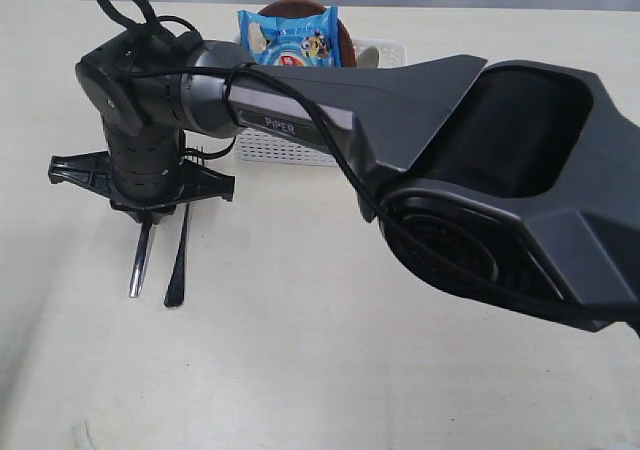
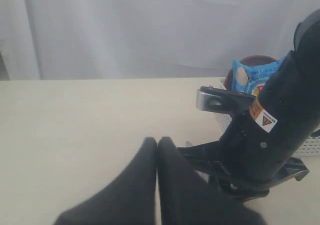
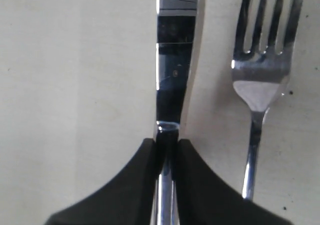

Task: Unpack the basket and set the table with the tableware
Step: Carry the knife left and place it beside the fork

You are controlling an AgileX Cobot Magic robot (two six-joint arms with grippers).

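My right gripper points straight down at the left of the table, reaching across from the right. It is shut on the steel knife, its jaws pinching the knife near where blade meets handle. The knife sits low over the tabletop, parallel to the steel fork, which lies flat right beside it. Behind the arm stands the white lattice basket with a brown plate upright in it. My left gripper is shut and empty above bare table.
A blue snack bag stands in the basket in front of the plate. The right arm's dark links span the middle of the exterior view and hide much of the basket. A pale curtain lies behind the table.
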